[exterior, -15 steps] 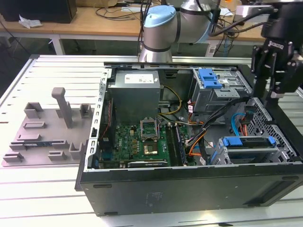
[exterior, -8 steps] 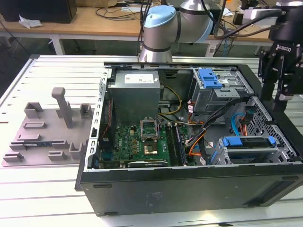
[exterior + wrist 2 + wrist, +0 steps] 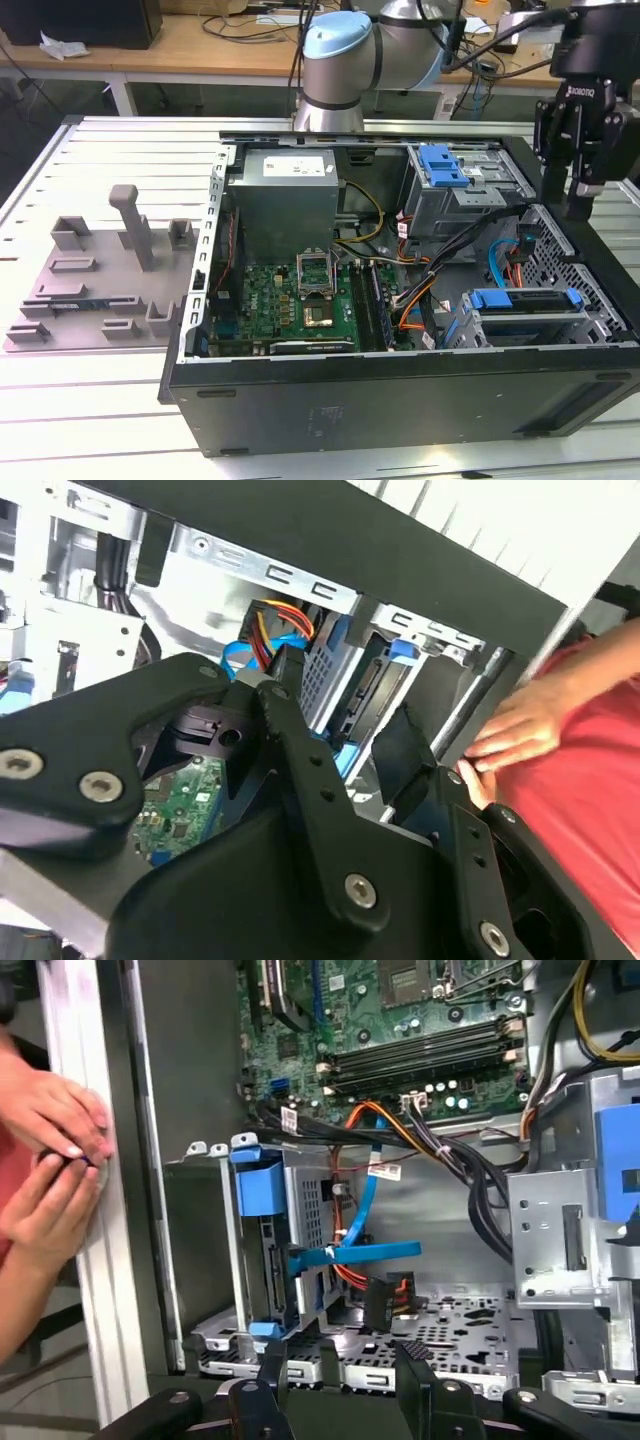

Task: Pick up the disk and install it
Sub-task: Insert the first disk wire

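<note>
The disk [image 3: 522, 299], a silver drive in a blue bracket, sits in a metal cage [image 3: 462, 330] inside the open computer case [image 3: 400, 400]. It lies below the gripper [image 3: 567, 200], well apart from it and a little toward the exterior view's left. In the first wrist view the disk [image 3: 262, 1180] stands edge-on ahead of the fingertips, and nothing touches it.

The gripper [image 3: 340, 1360] is empty, its two black fingers [image 3: 272, 1370] spread apart with only air between them. It hangs above the end wall of the case.

A flat blue cable [image 3: 365, 1200] runs down just beside the disk, between it and the gripper's line of sight, with orange and black wires [image 3: 420, 1135] bundled near it. Farther from the gripper lies the green circuit board [image 3: 300, 300], and past that a grey metal box [image 3: 285, 200]. A second cage with a blue latch [image 3: 445, 165] stands level with the gripper, toward the exterior view's left.

A person's hands [image 3: 50, 1150] are together at the edge of the table, clear of the case; the second wrist view shows a hand [image 3: 515, 730] and a red shirt [image 3: 600, 770]. A grey tray [image 3: 100, 270] lies on the table [image 3: 100, 430], far from the gripper.
</note>
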`<action>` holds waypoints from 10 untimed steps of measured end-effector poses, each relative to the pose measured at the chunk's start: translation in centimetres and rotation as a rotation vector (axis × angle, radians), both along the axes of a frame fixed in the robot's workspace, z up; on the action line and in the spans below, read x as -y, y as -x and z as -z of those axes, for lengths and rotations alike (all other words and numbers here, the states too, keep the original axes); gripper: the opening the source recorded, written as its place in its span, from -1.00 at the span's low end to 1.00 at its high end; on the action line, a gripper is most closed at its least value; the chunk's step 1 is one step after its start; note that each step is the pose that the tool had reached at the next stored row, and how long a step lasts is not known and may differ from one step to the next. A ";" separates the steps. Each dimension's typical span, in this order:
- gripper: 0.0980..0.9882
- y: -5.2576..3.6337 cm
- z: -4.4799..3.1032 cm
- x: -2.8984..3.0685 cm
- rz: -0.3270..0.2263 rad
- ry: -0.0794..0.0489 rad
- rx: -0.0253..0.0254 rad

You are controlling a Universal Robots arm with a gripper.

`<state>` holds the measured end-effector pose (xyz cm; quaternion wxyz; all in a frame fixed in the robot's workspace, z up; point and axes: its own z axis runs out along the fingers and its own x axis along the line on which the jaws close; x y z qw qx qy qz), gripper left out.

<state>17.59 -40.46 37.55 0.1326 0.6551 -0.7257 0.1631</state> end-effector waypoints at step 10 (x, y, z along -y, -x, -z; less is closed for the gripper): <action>0.01 0.00 1.68 -2.25 0.080 0.084 -0.0069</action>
